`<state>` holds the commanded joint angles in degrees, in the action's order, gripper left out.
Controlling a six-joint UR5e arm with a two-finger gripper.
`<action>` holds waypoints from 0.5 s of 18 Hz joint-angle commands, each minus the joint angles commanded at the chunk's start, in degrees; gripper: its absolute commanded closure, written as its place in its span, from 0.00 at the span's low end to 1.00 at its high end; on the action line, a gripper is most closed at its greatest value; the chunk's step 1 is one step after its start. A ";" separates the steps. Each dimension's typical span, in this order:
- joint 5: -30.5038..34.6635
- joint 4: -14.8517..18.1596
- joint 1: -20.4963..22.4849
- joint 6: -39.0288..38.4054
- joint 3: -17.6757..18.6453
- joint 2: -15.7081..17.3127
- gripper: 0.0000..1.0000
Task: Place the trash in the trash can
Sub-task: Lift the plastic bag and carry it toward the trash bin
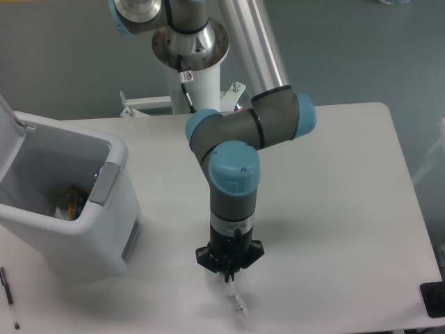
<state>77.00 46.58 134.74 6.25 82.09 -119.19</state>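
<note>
Camera view, fixed: arm points straight down at the front of the white worktop (334, 209). Pincer (230, 273) sits low, above the worktop, with the crumpled white wrapper (236, 300) hanging from the fingertips. Fingers look close together, and they grip the wrapper. Trash can (104, 229) stands at left, well apart from the wrapper, lid flipped up, something colourful inside. Black pen (9, 297) lies at the front left corner, near the can.

Bright, even overhead light; soft shadows, slight blur.
</note>
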 joint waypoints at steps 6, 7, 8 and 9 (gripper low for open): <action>-10.28 -0.09 0.17 -2.55 -0.26 8.43 0.87; -11.85 -0.09 0.26 -2.99 -0.35 9.75 0.87; -13.87 -0.09 0.44 -3.60 -0.53 10.99 0.87; -16.07 -0.09 0.79 -3.96 -0.70 12.04 0.87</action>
<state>60.93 46.49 135.52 2.29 81.39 -107.15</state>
